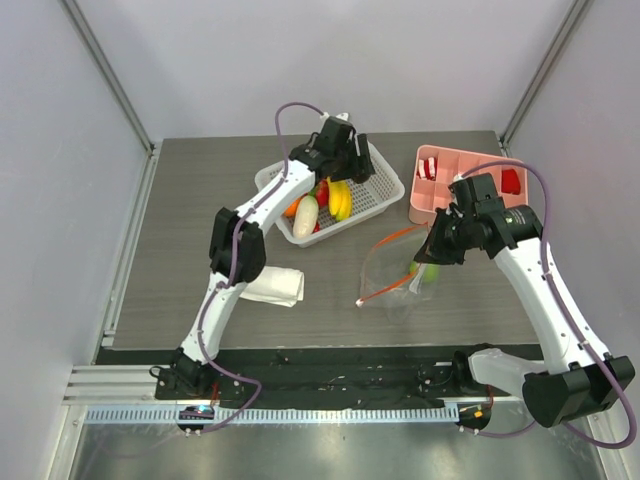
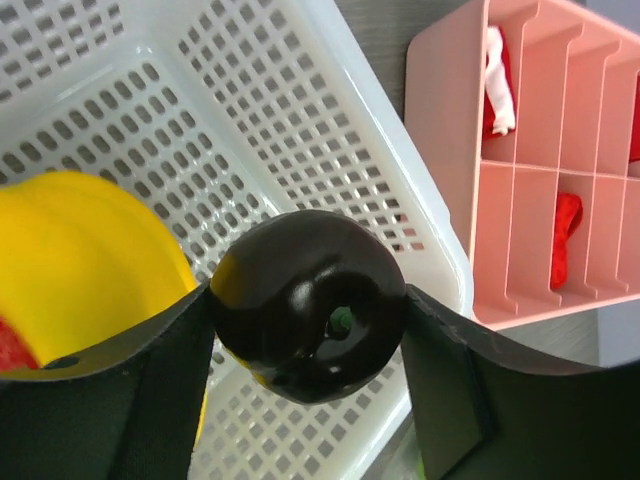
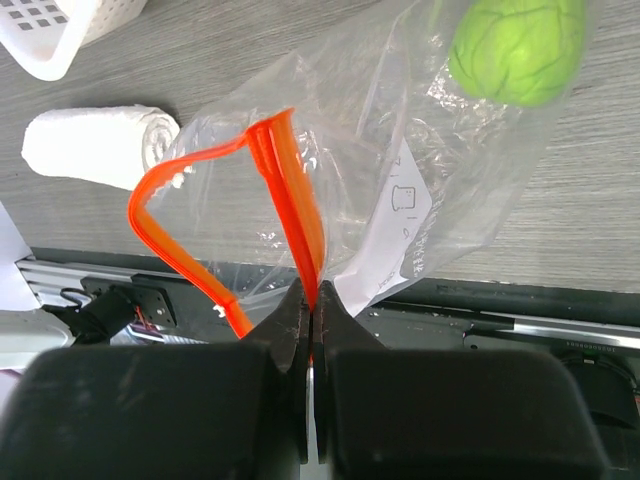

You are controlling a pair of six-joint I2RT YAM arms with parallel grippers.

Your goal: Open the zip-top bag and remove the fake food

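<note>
Overhead, the left hand (image 1: 341,140) is at the far middle of the surface (image 1: 200,220), over a white slotted basket (image 1: 385,190). Its fingers (image 2: 170,390) press against both sides of a glossy dark piece (image 2: 300,300) of fake food, which sits clamped between them above the basket's floor. Just beside it in the left wrist view bulges something yellow, and more toys lie in the basket: yellow bananas (image 1: 341,198), a white radish (image 1: 305,215) and bits of red and orange that are too small to name.

The right hand (image 3: 312,320) is closed tight on the orange-red zip strip (image 3: 290,190) of the zip-top bag (image 3: 400,180), pinching one side of it. The other side of the strip bows away in a loop, so the mouth gapes open. The bag hangs from that grip over the right half of the surface, nearer the near edge than the far one; whether its bottom touches the surface I cannot tell. A green piece (image 3: 515,50) is inside the clear plastic, low in the pouch.

A pink divided tray (image 1: 440,165) holding small red-and-white bits stands at the far right, close to the basket. A rolled white cloth (image 1: 275,287) lies left of the bag, beside the left arm.
</note>
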